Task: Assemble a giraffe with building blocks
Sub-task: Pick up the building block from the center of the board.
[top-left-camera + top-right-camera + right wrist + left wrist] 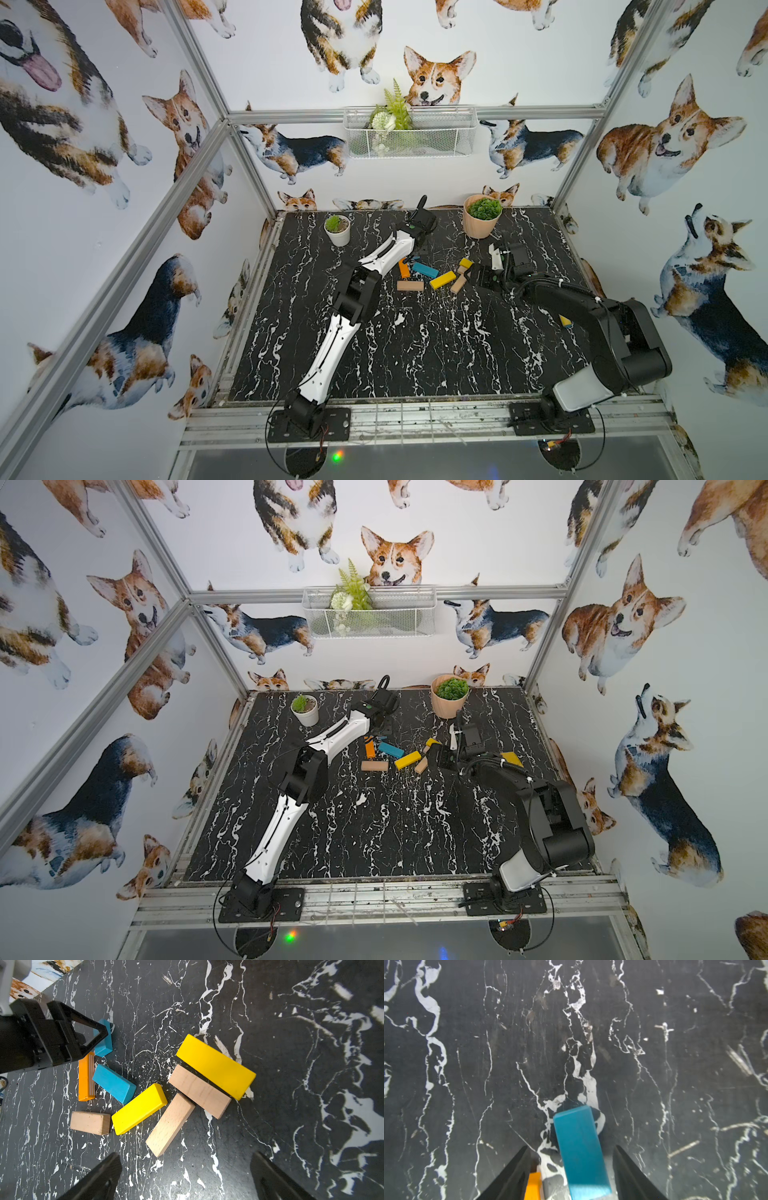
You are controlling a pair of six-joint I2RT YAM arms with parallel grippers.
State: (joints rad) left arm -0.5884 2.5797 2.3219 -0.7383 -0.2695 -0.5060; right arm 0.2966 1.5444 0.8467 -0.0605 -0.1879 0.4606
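Observation:
The building blocks lie loose on the black marble table; no giraffe shape is in view. In the right wrist view I see a long yellow block [216, 1067], a tan block [199, 1091] against it, another tan [170, 1125], a second yellow [139, 1108], a teal [114, 1083], an orange [86, 1078] and a third tan [90, 1123]. My left gripper [571, 1146] is open around another teal block [579, 1151], with gaps on both sides; the orange block [533, 1186] lies by one finger. My right gripper [186, 1154] is open over bare table just short of the tan block.
A white pot [337, 230] and a tan pot [481, 216] with green plants stand along the back edge. A wire basket [409, 131] hangs on the back wall. A yellow object [512, 758] is partly hidden behind the right arm.

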